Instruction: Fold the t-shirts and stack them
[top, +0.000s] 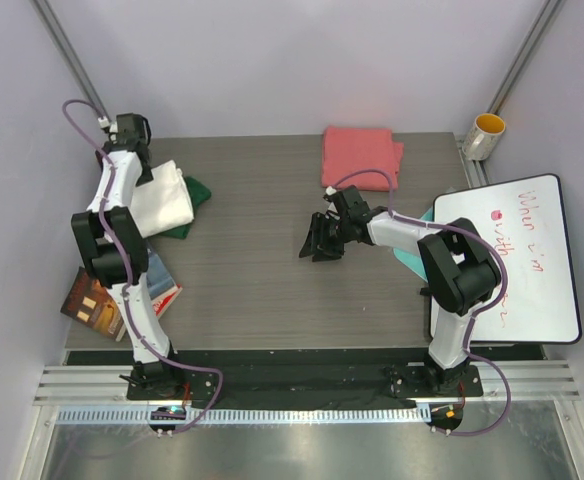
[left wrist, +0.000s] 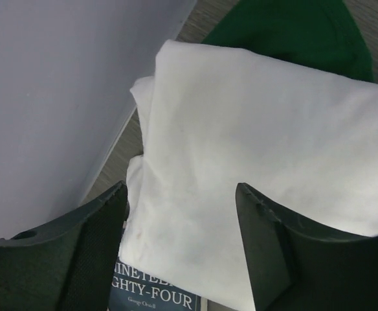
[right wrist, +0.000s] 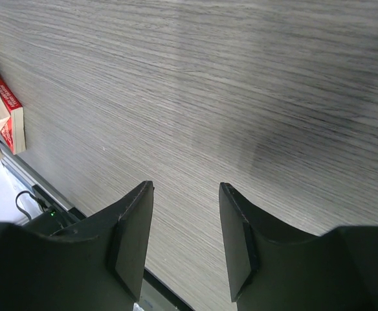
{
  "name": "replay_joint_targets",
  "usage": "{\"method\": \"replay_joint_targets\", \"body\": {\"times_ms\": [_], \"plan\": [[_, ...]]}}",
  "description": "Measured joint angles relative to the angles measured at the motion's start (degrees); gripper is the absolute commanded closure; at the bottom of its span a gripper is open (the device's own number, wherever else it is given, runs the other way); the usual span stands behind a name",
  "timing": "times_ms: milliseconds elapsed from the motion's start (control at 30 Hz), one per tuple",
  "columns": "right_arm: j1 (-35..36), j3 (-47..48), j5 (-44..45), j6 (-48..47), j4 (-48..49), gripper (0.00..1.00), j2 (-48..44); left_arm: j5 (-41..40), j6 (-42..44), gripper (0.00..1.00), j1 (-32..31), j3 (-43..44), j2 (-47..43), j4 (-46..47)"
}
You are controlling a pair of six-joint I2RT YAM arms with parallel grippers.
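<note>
1. The left gripper (left wrist: 181,194) has its two fingers spread wide, with nothing pinched between them.
2. The white t-shirt (left wrist: 273,142) lies right under that gripper as a folded bundle. It fills the gap between the fingers and runs on ahead of them.
3. Past the white cloth, on the side furthest from the left fingers, the dark green t-shirt (left wrist: 299,32) pokes out, partly covered by the white one.
4. Close in by the left fingers, a book (left wrist: 153,295) shows from beneath the near edge of the white shirt (part of the title "Nineteen Eighty-Four" can be read on its cover).
5. The pale wall (left wrist: 53,97) stands just beside the left gripper's outer finger.
6. The right gripper (right wrist: 186,188) is also parted and holds nothing. Only the bare grey wood-grain table (right wrist: 241,84) lies below and ahead of it.
7. The coral-pink t-shirt (top: 360,155) lies folded at the table's far edge, behind the right gripper and clear of it, and well apart from the other two shirts.
8. Off to one side of the right fingers, at the table's edge, the spines of more books (right wrist: 4,107) show.
9. A teal sheet (top: 409,257) and a whiteboard (top: 517,255) lie back by the right arm's elbow, away from its fingers.
</note>
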Motion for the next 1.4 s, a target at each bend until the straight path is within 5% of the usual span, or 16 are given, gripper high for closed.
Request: {"method": "replay_joint_targets", "body": {"times_ms": [267,600,767,933,1067,1400], "plan": [[0.0,-0.6,-0.4,0.5,0.5,0.5,-0.1,-4.2,-2.0,0.26,0.0,-3.6,-1.4,1.0],[0.0,-1.2,-1.2,2.0,3.0,0.5,-0.1,4.3,-8.0,0.3,-2.4,-13.7,-15.2,2.6],[0.9,-1.6,-1.0,1.7,3.7,0.5,-0.2,17.2,-13.4,0.32,-7.9,-25.9,-31.4,4.9],[3.5,-2.1,1.1,-1.6,1.9,0.5,-1.7,18.8,-18.2,0.28,-21.8,-40.5,-45.2,5.7],[5.9,-6.0,6.6,-5.6,-0.9,0.5,-6.6,20.6,-22.5,0.25,-28.6,-51.2,-53.7,5.0],[7.0,-18.1,22.5,-5.8,-5.4,0.49,-28.6,20.3,-26.8,0.23,-30.6,-64.2,-68.6,3.8]]}}
